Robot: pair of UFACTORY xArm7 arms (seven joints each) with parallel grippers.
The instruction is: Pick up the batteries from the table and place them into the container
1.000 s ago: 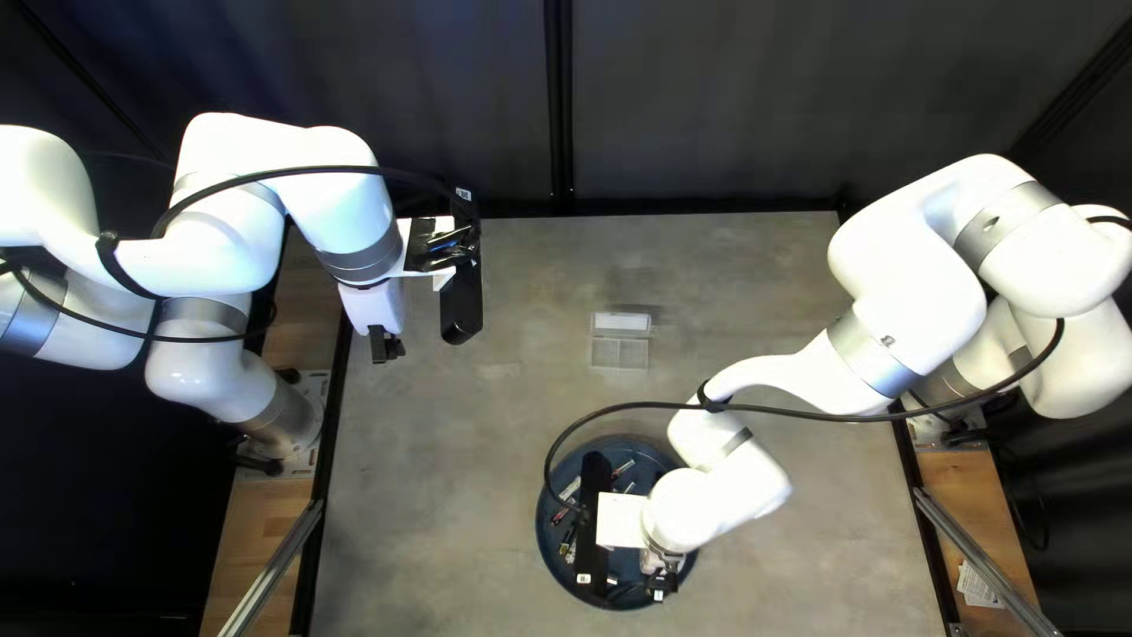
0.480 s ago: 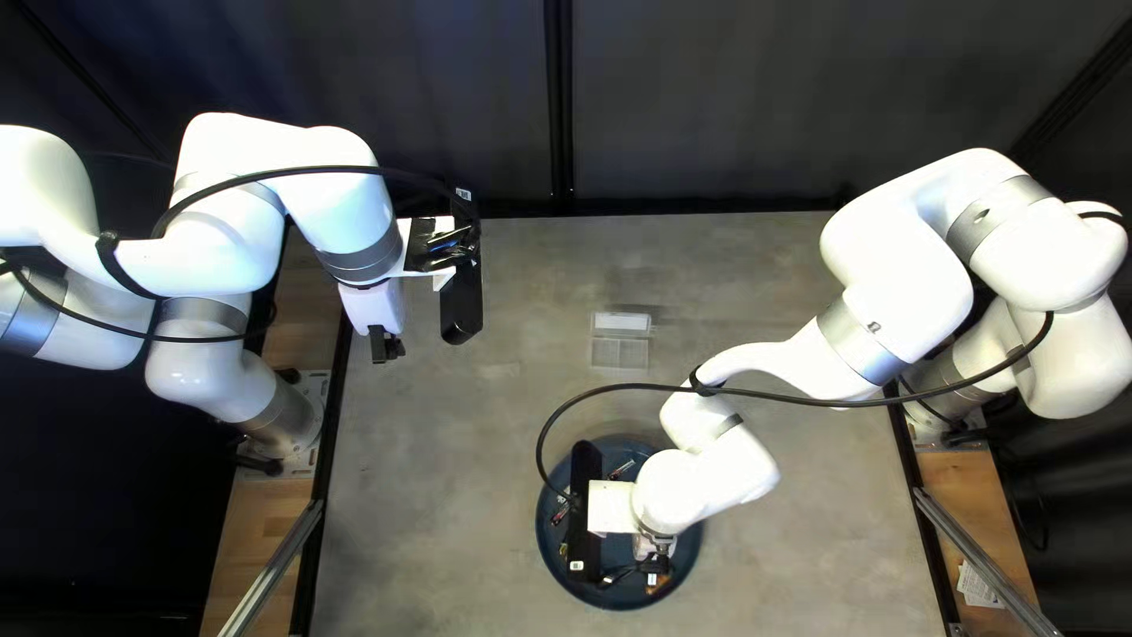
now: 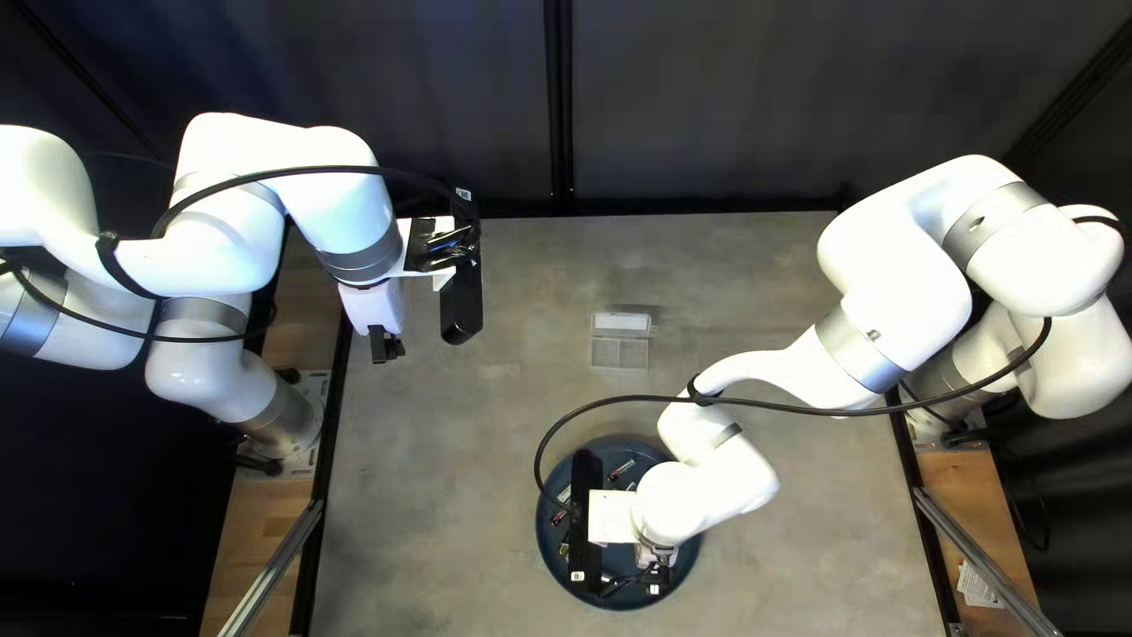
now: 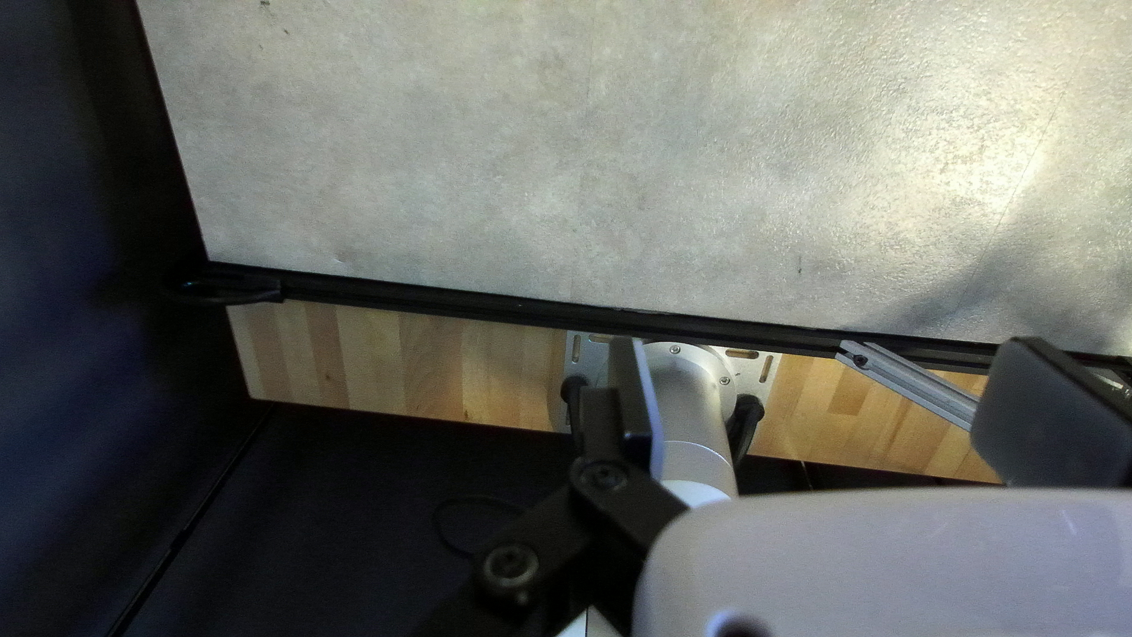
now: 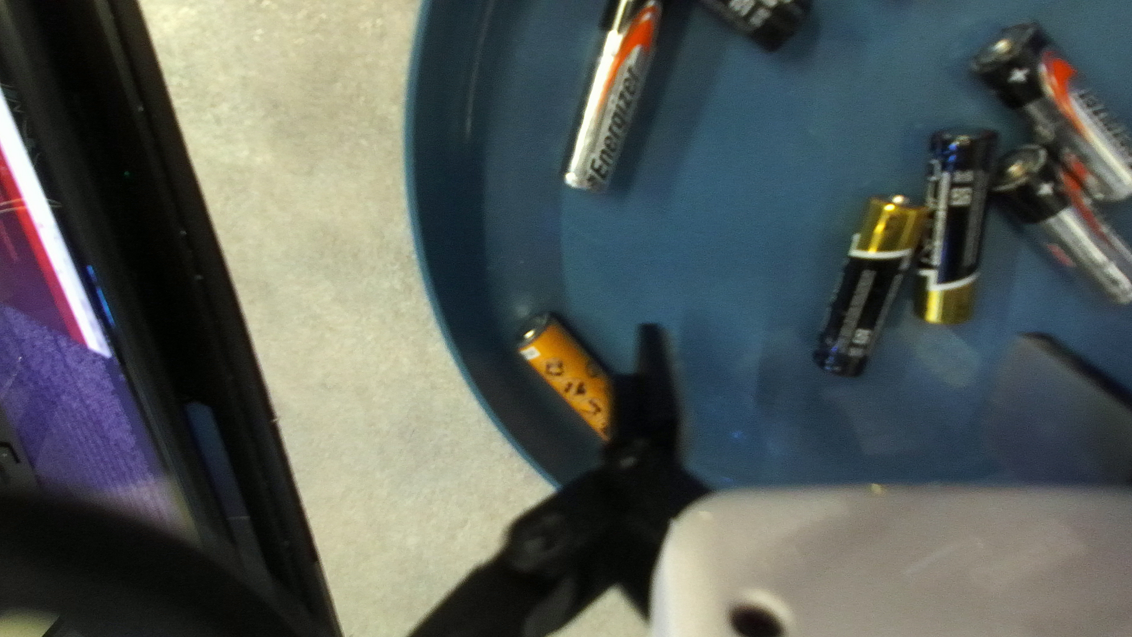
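Rounded white arms (image 3: 896, 271) wear silver bands (image 3: 366, 257) and black cables (image 3: 826, 412).

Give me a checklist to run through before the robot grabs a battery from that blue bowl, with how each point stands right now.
1. Right end effector open and holding nothing: ok.
2. Right end effector above the blue bowl: ok.
3. Orange battery lined up between the fingers: not ok; it lies on the outer side of one finger.
4. Left end effector away from the bowl: ok, it is off toward the table's left edge.
5. Clear container standing free of both arms: ok.
6. Room inside the container for a battery: cannot tell; its inside is too small to judge.
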